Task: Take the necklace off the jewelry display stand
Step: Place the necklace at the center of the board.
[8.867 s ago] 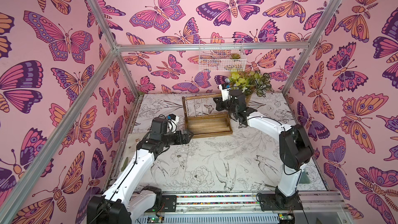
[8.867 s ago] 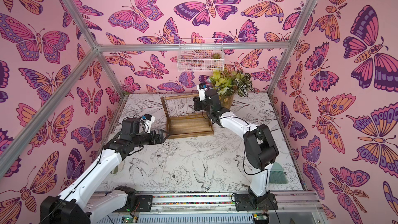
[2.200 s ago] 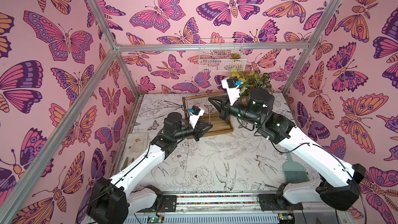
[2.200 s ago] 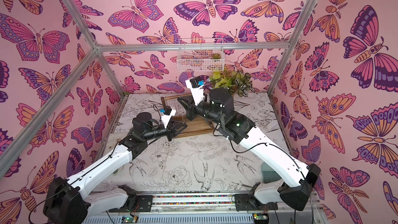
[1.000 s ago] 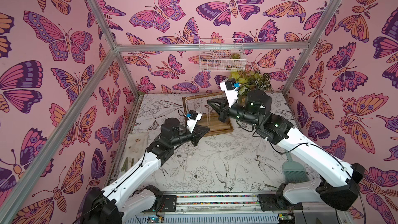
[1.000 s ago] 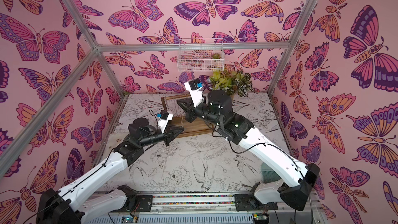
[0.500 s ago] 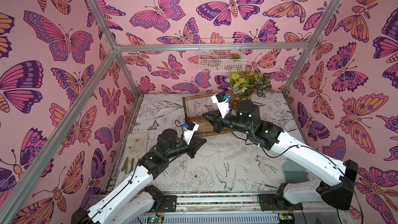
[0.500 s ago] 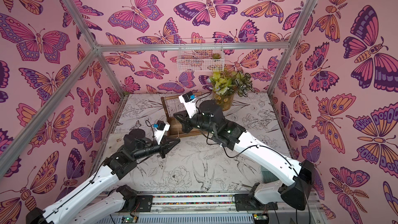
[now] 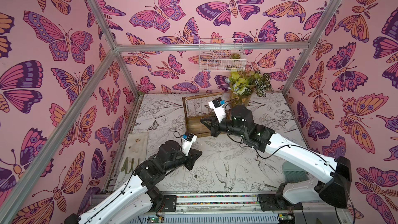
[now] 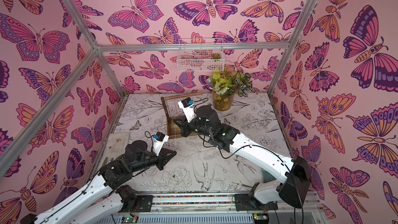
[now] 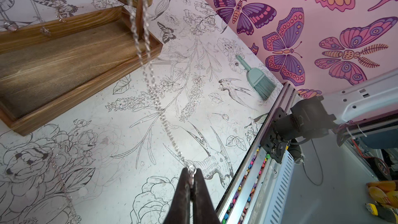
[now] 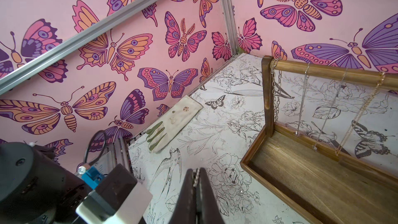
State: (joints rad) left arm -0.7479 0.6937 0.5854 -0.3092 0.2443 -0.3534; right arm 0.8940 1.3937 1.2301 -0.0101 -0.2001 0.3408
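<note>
**Necklace** (image 11: 161, 113): a silver chain. One end is pinched in the left gripper (image 11: 191, 174), whose jaws are closed tight on it. From there it climbs as a double strand and crosses an upright of the jewelry display stand (image 11: 64, 61). We cannot tell whether it touches the upright. A few links also show clamped in the right gripper (image 12: 196, 174), jaws pressed together on them.

**From above, robot base at 6 o'clock:**
- The stand sits toward 12 o'clock on the table (image 9: 226, 154).
- The right gripper hangs over the stand's tray.
- The left gripper hangs at 6 o'clock of the stand, above the table and apart from the wood.
- We see the chain only as a faint thread between them.

**On the stand:** four other chains (image 12: 276, 115) hang from the top bar (image 12: 323, 71).

**Farther out:**
- A potted plant (image 9: 247, 82) stands at 1 o'clock of the stand.
- A wire basket (image 9: 221, 63) hangs on the back wall at 12.
- A glove (image 9: 136, 145) lies at 8 o'clock by the wall.
- A teal brush (image 9: 294, 171) lies at 4 o'clock, partly under the right arm.
</note>
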